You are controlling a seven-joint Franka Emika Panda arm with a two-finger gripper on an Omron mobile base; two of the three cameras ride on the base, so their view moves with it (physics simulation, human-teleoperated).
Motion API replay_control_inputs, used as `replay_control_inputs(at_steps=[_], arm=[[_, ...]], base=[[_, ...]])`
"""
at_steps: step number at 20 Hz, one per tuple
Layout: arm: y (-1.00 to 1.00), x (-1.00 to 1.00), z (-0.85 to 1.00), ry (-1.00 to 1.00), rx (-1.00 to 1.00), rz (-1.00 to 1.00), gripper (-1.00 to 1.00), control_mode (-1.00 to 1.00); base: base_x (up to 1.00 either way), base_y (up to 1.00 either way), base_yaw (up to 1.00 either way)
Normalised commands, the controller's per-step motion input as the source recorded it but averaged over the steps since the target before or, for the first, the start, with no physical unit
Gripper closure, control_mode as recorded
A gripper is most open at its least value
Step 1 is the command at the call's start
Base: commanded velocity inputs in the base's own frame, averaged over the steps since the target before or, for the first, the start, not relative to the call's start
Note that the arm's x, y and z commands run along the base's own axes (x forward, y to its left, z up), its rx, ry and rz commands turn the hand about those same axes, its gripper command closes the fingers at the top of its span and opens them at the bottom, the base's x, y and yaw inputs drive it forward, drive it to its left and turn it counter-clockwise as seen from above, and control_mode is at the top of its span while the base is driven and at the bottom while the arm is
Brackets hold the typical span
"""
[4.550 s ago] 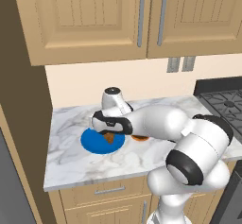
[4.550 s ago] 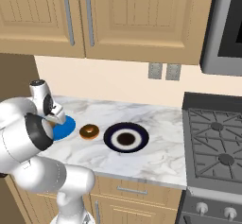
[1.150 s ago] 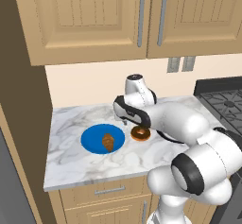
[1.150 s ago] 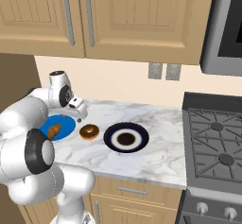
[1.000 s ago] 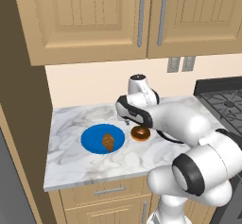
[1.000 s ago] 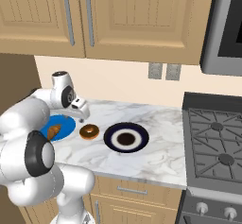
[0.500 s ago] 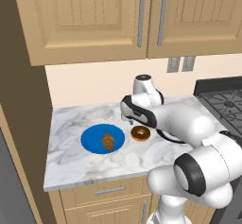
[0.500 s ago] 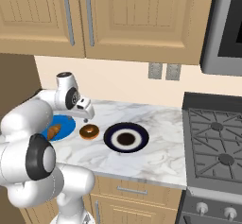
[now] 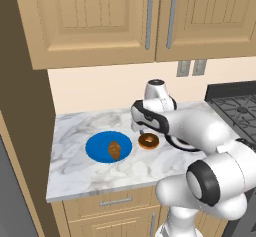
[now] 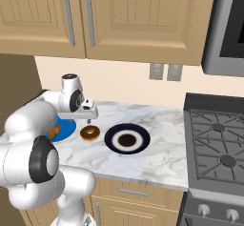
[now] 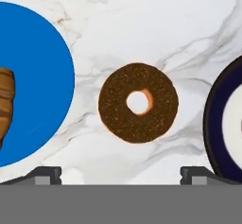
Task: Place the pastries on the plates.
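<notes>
- Doughnut (image 11: 138, 102) sits on the bare marble directly beneath my gripper (image 11: 121, 173), whose jaws are spread wide and hold nothing; one dark tip shows either side of the ring
- I have swung the arm over from the blue plate (image 9: 100, 146) to hang above the doughnut in the last few seconds, jaws staying wide
- Croissant (image 9: 114, 150) now lies on that blue plate, so I judge one pastry done and the doughnut the one left
- Navy plate (image 10: 127, 139), with white ring and brown centre, lies just beside the doughnut on the stove side and holds nothing
- Doughnut lies between the two plates, touching neither, with a strip of bare counter (image 10: 157, 160) on each side
- Room for the fingers looks fair, though both plate rims are near
- Wall and cupboards stand well behind; the counter's front edge is near, and the stove (image 10: 217, 146) is well apart past the navy plate
</notes>
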Motion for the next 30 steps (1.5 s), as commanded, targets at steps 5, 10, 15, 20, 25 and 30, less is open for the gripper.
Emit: replay_control_inputs(at_steps=[5,10,15,20,25,30], arm=[[0.0,0.0,-0.04,0.02,0.0,0.21,-1.0,-1.0],[0.0,0.0,-0.13,0.0,-0.01,0.21,-1.0,-1.0],[-0.01,0.0,-0.09,0.0,-0.06,0.11,-1.0,-1.0],[-0.01,0.0,-0.18,0.0,-0.09,0.05,-1.0,-1.0],[0.0,0.06,-0.1,0.02,-0.05,0.04,-1.0,-1.0],[0.0,0.09,-0.05,0.0,0.0,0.0,-1.0,-1.0]], base=[[0.0,0.0,0.0],[0.0,0.0,0.0],[0.0,0.0,0.0],[0.0,0.0,0.0],[0.0,0.0,0.0],[0.0,0.0,0.0]])
